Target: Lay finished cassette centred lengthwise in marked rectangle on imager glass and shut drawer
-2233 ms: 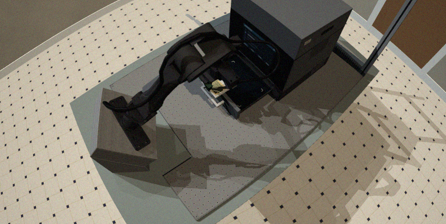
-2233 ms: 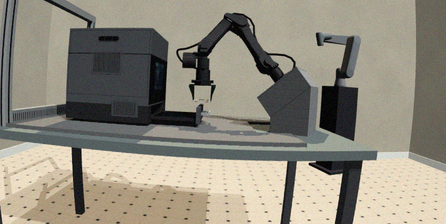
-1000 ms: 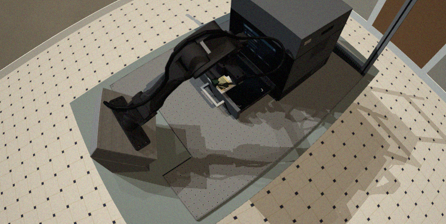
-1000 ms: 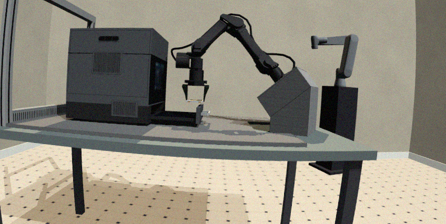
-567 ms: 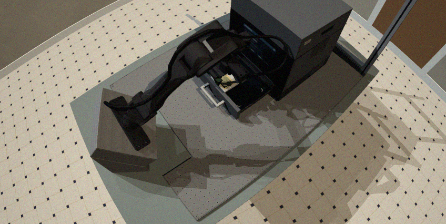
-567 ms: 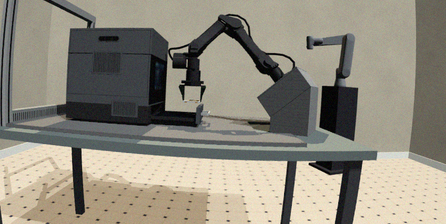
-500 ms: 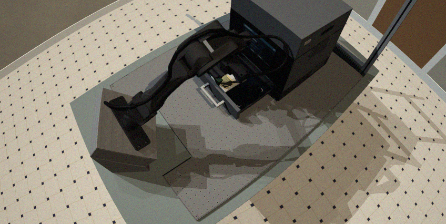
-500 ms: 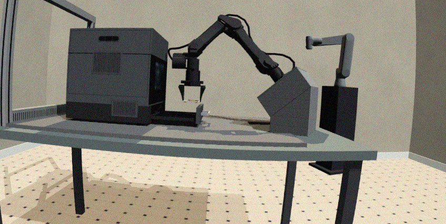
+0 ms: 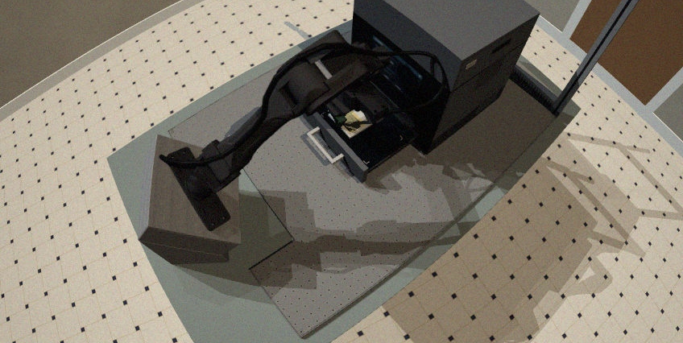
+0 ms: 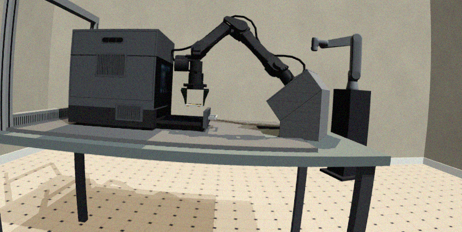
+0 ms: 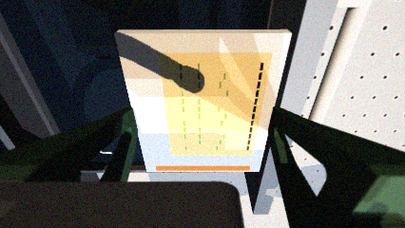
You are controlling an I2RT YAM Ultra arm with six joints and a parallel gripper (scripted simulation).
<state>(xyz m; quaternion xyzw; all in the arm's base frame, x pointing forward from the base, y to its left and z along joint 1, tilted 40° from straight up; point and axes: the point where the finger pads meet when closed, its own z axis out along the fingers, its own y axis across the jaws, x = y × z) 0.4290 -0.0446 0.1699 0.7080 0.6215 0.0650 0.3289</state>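
Note:
My gripper (image 11: 202,114) is shut on the cassette FINISHED (image 11: 203,100), a white plate with a yellow gel window, dashed bands and an orange strip at its near edge. I hold it flat, pointing down, in the air above the open drawer (image 9: 366,140) of the gel imager IM (image 9: 440,38). From the side, the cassette (image 10: 194,99) hangs between the green fingers, a little above the drawer (image 10: 183,122). In the wrist view dark glass lies under the cassette's left part, and the drawer's pale front (image 11: 328,62) shows to the right. The corner marks are mostly hidden.
The drawer's white handle (image 9: 321,145) sticks out toward the arm's base block (image 9: 192,196). A metal frame (image 10: 19,44) stands behind IM. A second dark stand with a grey arm (image 10: 351,99) is at the table's right end.

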